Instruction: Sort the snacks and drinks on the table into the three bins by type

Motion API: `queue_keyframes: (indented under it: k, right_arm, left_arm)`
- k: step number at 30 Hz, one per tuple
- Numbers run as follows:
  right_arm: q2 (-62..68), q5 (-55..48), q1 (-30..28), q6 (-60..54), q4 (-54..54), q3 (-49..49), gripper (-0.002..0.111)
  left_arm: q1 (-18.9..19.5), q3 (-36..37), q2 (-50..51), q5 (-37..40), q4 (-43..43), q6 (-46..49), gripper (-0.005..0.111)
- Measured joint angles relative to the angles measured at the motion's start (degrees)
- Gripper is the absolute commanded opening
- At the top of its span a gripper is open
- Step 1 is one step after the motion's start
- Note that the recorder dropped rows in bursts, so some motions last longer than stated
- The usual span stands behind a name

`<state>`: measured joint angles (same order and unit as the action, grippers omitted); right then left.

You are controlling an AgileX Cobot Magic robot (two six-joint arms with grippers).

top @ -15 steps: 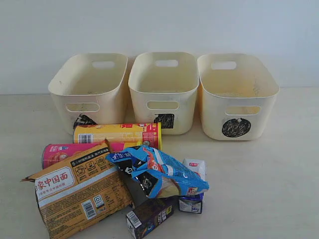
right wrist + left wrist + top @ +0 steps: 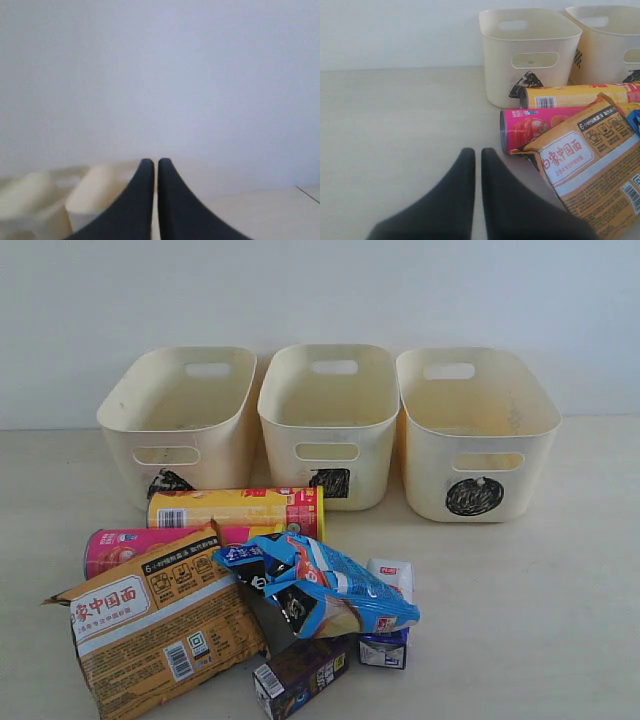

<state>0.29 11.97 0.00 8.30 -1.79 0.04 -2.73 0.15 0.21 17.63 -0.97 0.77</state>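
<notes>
Three cream bins stand in a row at the back: triangle bin point(image 2: 180, 420), square bin point(image 2: 328, 425), circle bin point(image 2: 475, 435). In front lie the yellow tube point(image 2: 235, 509), the pink tube point(image 2: 120, 545), the orange-brown packet point(image 2: 160, 625) and the blue packet point(image 2: 320, 585) in a heap. The white and blue carton point(image 2: 392, 578) and the dark purple carton point(image 2: 300, 677) sit beside and under the blue packet. Neither arm shows in the exterior view. My left gripper point(image 2: 477, 152) is shut and empty, over bare table beside the pink tube point(image 2: 535, 125). My right gripper point(image 2: 152, 162) is shut and empty, facing the wall.
The pale table point(image 2: 540, 620) stretches to the right of the heap and to the left in the left wrist view point(image 2: 395, 130). A white wall point(image 2: 320, 290) rises behind the bins. A blurred cream bin point(image 2: 95, 195) shows beyond my right fingers.
</notes>
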Motion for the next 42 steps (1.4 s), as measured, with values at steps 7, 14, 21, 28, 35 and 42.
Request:
queue_keyframes:
  k: [7,14,21,28,35,42]
  right_arm:
    - [2.65,5.92,0.04,8.42,3.37,-5.36,0.0]
    - [19.65,0.86,0.04,12.24,12.06,-21.17,0.0]
    - [38.83,-20.4,0.64,9.33,18.18,-36.72,0.0]
    - [52.02,-52.14,13.29,-13.33,5.34,-51.43,0.0]
    - [62.13,-52.53,29.63,-21.8,1.13,-52.36,0.0]
    - [70.92,-49.77,41.63,-28.42,0.17,-52.4,0.049]
  left_arm:
    - [0.0,0.0,0.0,0.0,0.0,0.0,0.004]
    - [0.0,0.0,0.0,0.0,0.0,0.0,0.004]
    - [0.0,0.0,0.0,0.0,0.0,0.0,0.004]
    - [0.0,0.0,0.0,0.0,0.0,0.0,0.004]
    - [0.0,0.0,0.0,-0.11,0.0,0.0,0.004]
    - [0.0,0.0,0.0,-0.11,0.0,0.0,0.004]
